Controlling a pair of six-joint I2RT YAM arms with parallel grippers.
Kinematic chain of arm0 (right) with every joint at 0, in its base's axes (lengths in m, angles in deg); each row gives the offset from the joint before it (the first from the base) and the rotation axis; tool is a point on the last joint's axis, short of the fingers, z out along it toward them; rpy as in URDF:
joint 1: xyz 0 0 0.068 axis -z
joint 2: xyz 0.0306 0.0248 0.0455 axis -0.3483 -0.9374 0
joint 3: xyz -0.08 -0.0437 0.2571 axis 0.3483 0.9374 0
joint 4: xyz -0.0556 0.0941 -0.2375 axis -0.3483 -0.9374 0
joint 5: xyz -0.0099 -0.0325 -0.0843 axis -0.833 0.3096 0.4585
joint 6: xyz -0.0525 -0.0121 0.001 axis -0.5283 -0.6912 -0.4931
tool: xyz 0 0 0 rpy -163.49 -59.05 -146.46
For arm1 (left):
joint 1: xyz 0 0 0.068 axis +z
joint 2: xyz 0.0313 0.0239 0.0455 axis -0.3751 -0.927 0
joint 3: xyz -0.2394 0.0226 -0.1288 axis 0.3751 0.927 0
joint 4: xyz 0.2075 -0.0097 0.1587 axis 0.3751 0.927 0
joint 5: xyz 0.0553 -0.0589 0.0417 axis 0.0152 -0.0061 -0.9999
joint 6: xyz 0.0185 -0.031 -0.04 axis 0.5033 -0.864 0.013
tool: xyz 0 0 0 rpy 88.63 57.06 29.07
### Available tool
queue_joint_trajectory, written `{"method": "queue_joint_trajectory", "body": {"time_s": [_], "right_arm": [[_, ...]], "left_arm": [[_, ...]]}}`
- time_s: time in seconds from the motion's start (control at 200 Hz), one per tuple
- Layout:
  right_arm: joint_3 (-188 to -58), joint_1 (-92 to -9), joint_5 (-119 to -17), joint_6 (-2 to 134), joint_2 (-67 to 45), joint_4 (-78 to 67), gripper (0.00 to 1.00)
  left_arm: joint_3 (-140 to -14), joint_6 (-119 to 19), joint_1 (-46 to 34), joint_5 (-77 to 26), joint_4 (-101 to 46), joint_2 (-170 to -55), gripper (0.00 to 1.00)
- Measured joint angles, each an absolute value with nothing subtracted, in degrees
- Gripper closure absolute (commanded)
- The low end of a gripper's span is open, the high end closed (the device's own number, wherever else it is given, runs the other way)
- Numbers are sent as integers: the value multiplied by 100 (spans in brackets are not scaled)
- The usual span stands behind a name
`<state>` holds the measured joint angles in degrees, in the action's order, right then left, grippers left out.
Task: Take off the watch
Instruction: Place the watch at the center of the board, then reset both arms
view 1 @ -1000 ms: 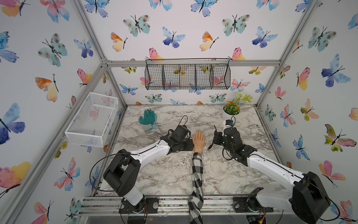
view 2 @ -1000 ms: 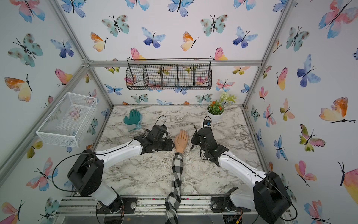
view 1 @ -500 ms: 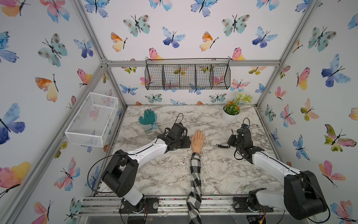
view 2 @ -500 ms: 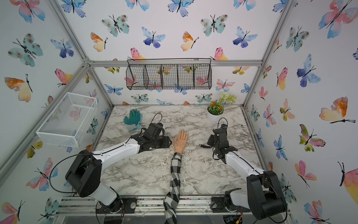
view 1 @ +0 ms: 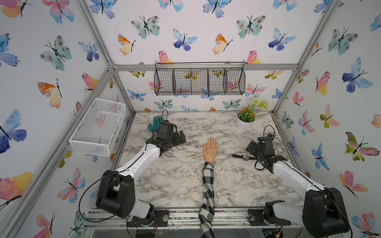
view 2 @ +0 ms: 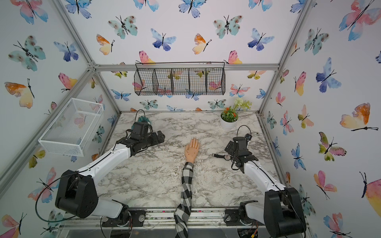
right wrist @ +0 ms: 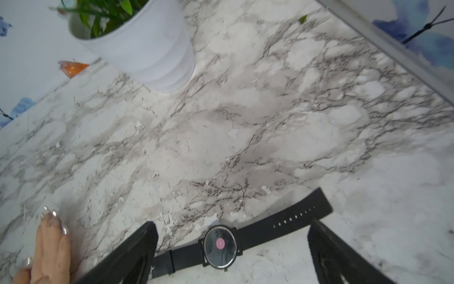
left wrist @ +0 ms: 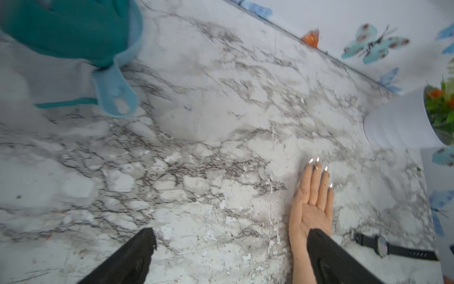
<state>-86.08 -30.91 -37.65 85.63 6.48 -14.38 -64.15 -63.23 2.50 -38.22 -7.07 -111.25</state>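
Left to right: a white wire-mesh basket (view 1: 97, 127) hangs on the left wall. A teal rubber glove (view 1: 154, 123) lies in the far left corner of the marble-patterned tabletop (view 1: 175, 181), partly hidden in both top views behind the left gripper (left wrist: 231, 231), whose fingers are spread wide over bare marble. At centre, a flesh-toned mannequin hand (view 1: 210, 148) in a black-and-white checked sleeve (view 1: 208, 185) lies flat, fingers toward the back wall. The small black wristwatch (right wrist: 219, 246) with a round dark dial lies flat to the right of the mannequin hand and apart from it, strap unfastened and stretched out. The right gripper (right wrist: 233, 223) hovers over it with fingers spread and the dial between them; they do not touch it. A white pot of artificial flowers (view 1: 245, 123) stands beyond, and a black wire basket (view 1: 200, 79) hangs on the back wall.
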Motion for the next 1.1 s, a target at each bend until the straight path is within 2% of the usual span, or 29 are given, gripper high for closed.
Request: {"method": "queue_joint_trajectory", "body": {"time_s": [0.2,0.36,0.516,0.701,0.906,1.041,1.101], "right_arm": [[-9332,-2969,-3072,8563,626,-1546,1],[-8632,-2964,-2641,7511,554,85,1],[-7804,-2958,-2667,6571,-104,1661,1],[-6737,-2942,-3085,5638,-419,3726,2],[-6637,-2936,-3323,5341,-196,4233,2],[-6248,-2936,-3417,5319,-213,4485,1],[-6042,-2931,-3653,5170,-679,5355,2]], "left_arm": [[-6033,-5871,444,-5304,-1100,-10633,2],[-4931,-5169,805,-6086,-2020,-10089,2],[-3349,-4435,1334,-6209,-3640,-9567,2],[-2383,-3873,1413,-6185,-5472,-10039,2],[-1723,-3510,1456,-5977,-7275,-10699,2],[-1624,-3407,1520,-5782,-7810,-10802,2],[-1618,-3399,1631,-5514,-8068,-10861,2]]}}
